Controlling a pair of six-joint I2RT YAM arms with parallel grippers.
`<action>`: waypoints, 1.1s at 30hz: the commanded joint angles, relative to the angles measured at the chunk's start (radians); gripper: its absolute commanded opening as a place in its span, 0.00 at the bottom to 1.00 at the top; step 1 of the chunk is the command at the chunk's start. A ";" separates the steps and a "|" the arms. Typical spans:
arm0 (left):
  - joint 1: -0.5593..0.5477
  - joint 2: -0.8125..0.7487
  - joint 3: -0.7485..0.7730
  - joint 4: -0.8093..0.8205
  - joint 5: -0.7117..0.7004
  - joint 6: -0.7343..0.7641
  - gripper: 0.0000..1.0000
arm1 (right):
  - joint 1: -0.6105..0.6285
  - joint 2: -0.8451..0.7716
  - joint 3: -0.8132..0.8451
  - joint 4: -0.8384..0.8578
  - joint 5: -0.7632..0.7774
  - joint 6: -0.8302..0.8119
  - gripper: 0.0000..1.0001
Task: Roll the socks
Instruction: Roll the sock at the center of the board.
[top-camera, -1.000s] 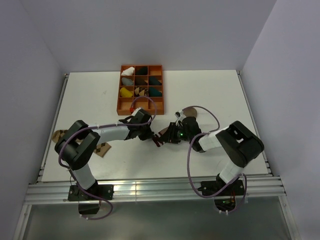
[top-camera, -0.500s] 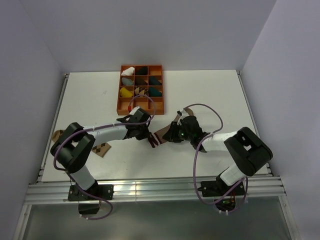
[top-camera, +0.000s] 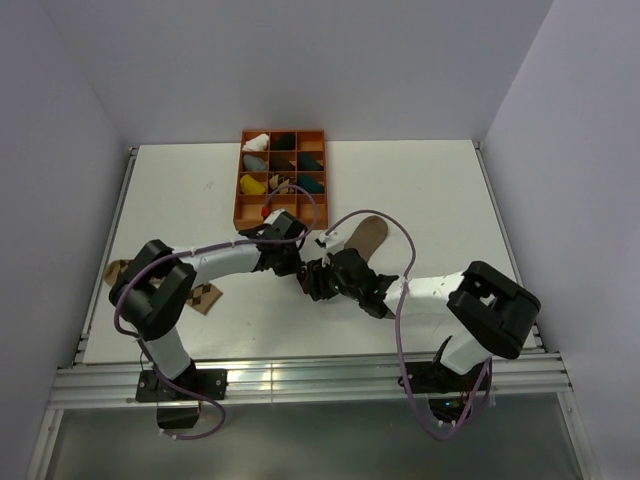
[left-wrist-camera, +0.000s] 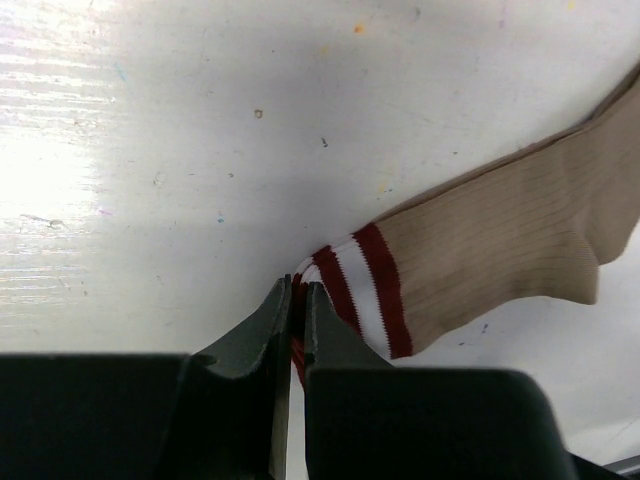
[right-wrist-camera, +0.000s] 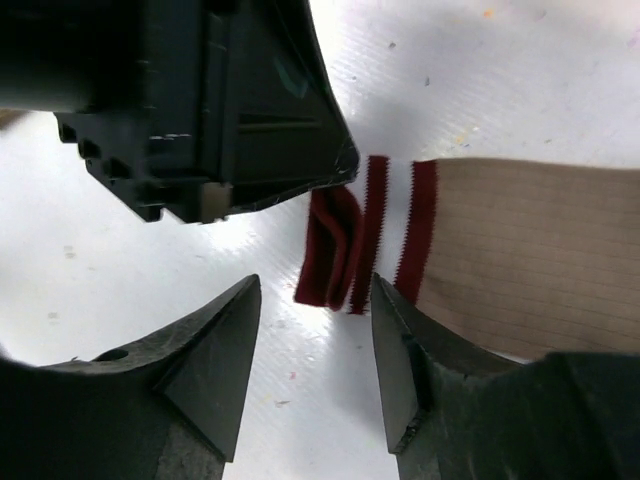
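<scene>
You look to be starting the roll: your left hand (left-wrist-camera: 296, 290) is clenched on the red-and-white striped cuff (left-wrist-camera: 362, 290) of the tan ribbed fabric sock (left-wrist-camera: 500, 240), and your right hand (right-wrist-camera: 315, 300), released just beside it, should grip the fold next.

No readable text, labels, brands, numbers or signs in any view.
</scene>
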 joint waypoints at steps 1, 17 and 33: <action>0.002 0.013 0.037 -0.013 0.001 0.021 0.00 | 0.046 -0.028 0.037 0.027 0.160 -0.102 0.56; 0.010 0.025 0.034 -0.030 0.024 0.003 0.00 | 0.235 0.154 0.131 -0.004 0.427 -0.233 0.55; 0.025 0.007 -0.010 0.005 0.075 -0.036 0.01 | 0.290 0.271 0.180 -0.082 0.574 -0.196 0.05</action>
